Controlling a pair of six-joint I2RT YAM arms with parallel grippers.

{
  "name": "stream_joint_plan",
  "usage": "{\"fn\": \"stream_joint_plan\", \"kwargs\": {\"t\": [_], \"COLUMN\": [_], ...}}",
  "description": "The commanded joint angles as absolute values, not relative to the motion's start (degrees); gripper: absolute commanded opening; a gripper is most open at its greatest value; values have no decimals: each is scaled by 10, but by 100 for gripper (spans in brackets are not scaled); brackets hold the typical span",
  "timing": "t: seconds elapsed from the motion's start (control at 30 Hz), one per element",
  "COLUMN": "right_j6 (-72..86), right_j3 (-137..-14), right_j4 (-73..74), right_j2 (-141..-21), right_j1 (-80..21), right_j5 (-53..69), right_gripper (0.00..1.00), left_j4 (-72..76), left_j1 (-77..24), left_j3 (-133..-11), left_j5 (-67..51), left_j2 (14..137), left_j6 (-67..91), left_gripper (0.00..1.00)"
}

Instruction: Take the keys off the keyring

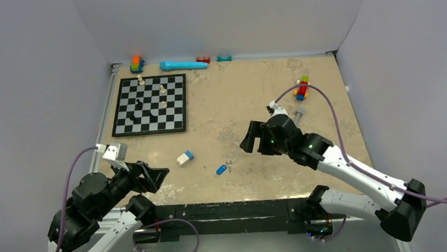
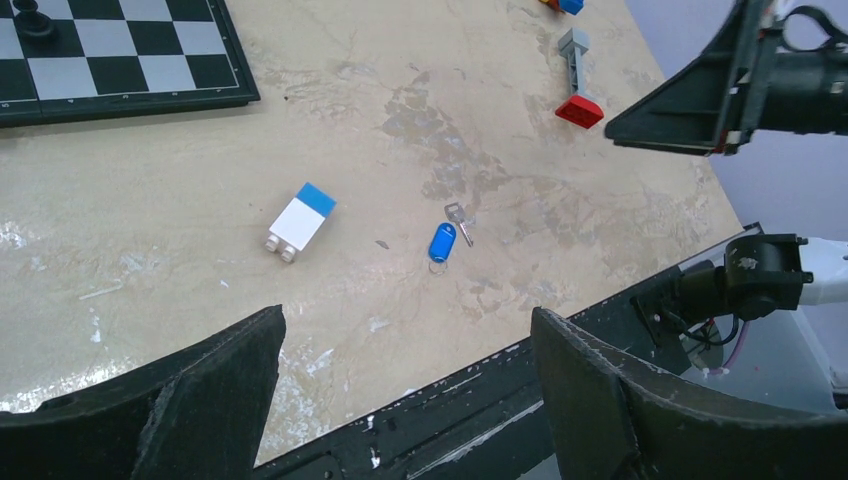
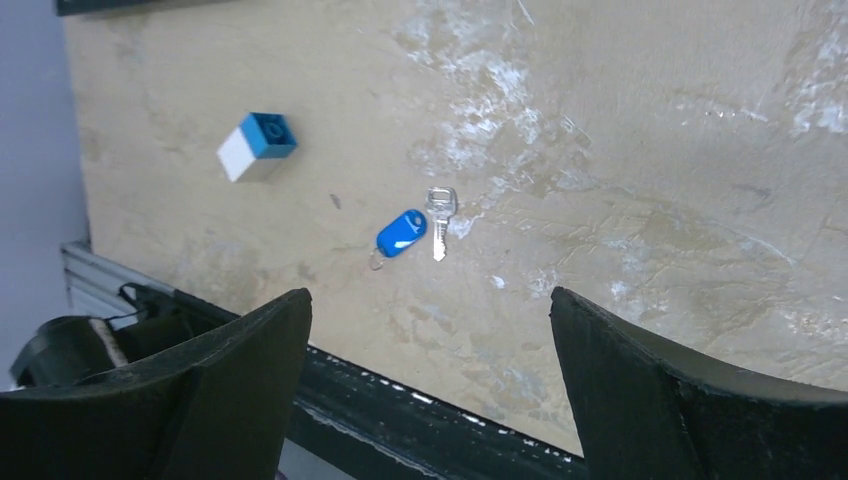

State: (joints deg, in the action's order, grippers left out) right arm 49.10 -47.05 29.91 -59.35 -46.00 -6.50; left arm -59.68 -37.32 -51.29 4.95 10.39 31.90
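The blue key (image 3: pixel 401 231) tag lies flat on the beige table near its front edge, with a small wire keyring (image 3: pixel 376 263) at its lower end. The plain silver key (image 3: pixel 440 207) lies right beside it, away from the ring. Both also show as the blue key (image 1: pixel 221 170) (image 2: pixel 442 243) tag and the silver key (image 1: pixel 229 165) (image 2: pixel 458 216). My right gripper (image 1: pixel 255 140) (image 3: pixel 430 295) hovers above and right of them, open and holding nothing. My left gripper (image 1: pixel 157 178) (image 2: pixel 407 315) stands open and holding nothing at the front left, well away from the key and tag.
A white-and-blue block (image 1: pixel 185 157) (image 2: pixel 301 221) lies left of the key and tag. A chessboard (image 1: pixel 149 104) with a few pieces is at the back left. Toy bricks (image 1: pixel 303 87) and a grey piece (image 1: pixel 299 113) lie at the right. A cyan tube (image 1: pixel 182 64) lies along the back wall.
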Motion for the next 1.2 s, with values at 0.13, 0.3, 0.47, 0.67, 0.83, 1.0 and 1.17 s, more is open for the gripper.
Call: {"fn": "stream_joint_plan", "kwargs": {"t": [0.13, 0.3, 0.47, 0.67, 0.83, 1.0, 1.17], "right_j6": [441, 420, 410, 435, 408, 423, 450], "right_j3": [-557, -627, -673, -656, -587, -576, -563], "right_j4": [418, 446, 440, 390, 285, 323, 403], "right_j2": [-477, -437, -409, -361, -288, -261, -233], "right_j1": [-459, -460, -460, -460, -460, -460, -459], "right_j5": [-130, -166, -189, -221, -189, -201, -205], "right_gripper": [96, 97, 98, 98, 98, 98, 98], "left_j4": [-594, -593, -593, -594, -595, -596, -597], "left_j1": [-375, -375, -375, -376, -375, -375, -376], "left_j3": [-510, -510, -509, -509, -509, -510, -510], "left_j5": [52, 51, 50, 52, 53, 56, 58], "left_j2": [107, 109, 109, 106, 105, 103, 102], "left_j6": [314, 313, 313, 314, 314, 316, 316], "left_gripper": [96, 96, 96, 96, 96, 97, 96]}}
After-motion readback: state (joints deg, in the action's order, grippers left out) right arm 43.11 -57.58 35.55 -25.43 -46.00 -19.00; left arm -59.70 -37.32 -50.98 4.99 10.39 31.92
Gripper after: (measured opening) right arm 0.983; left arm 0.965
